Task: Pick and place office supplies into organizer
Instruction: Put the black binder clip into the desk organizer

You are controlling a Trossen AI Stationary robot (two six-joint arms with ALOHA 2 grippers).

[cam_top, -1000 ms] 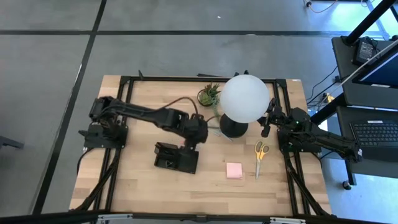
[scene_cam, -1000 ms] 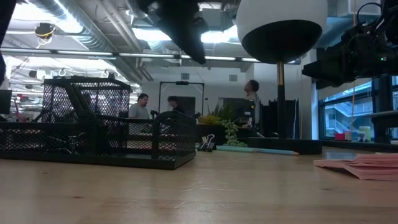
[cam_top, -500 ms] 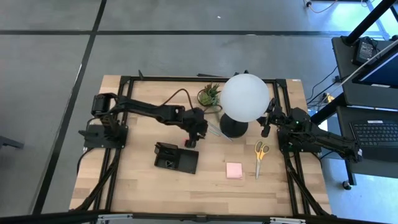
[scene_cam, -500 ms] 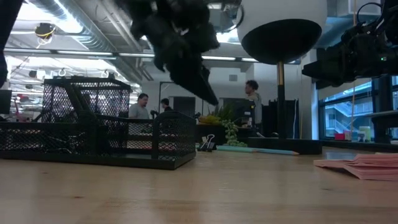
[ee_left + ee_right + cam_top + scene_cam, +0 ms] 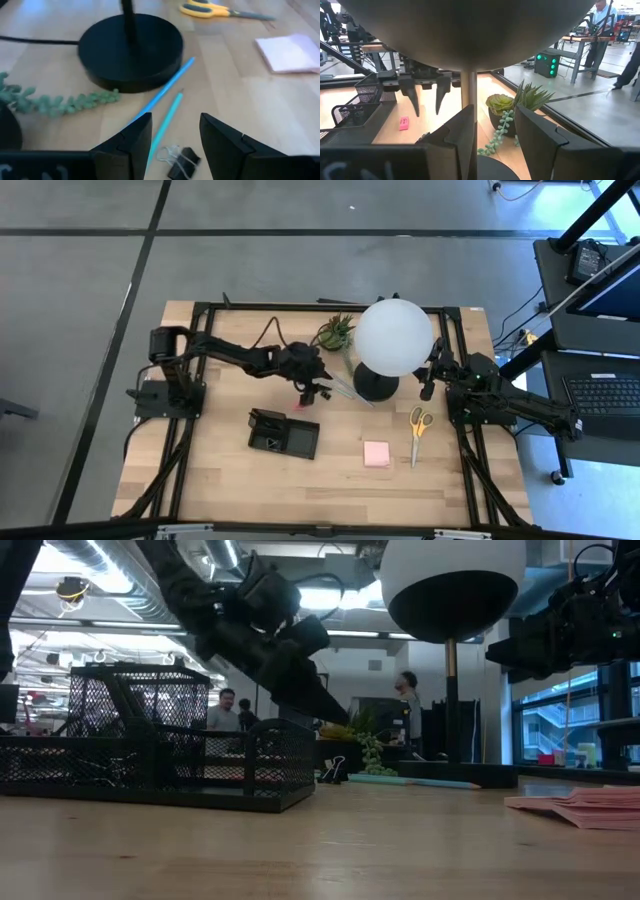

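Black mesh organizer [image 5: 284, 433] sits on the wooden worktop [image 5: 220, 480], with the left gripper [image 5: 173, 134] hovering beyond it, jaws parted and empty, above a binder clip [image 5: 181, 157] and two pencils [image 5: 166, 120] beside the lamp base [image 5: 131, 51]. Yellow-handled scissors [image 5: 418, 430] and the pink sticky-note pad [image 5: 377, 454] lie well apart from the organizer. Near the lamp, the right gripper [image 5: 493, 131] waits with jaws apart, holding nothing.

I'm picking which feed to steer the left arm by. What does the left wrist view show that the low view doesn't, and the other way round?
Only the left wrist view: the yellow-handled scissors.

Only the low view: the black mesh organizer, the white globe lampshade, and people in the room behind.

Both: the black binder clip, the thin blue-green pencils by the lamp's round black base, the pink sticky-note pad, and the trailing green plant.
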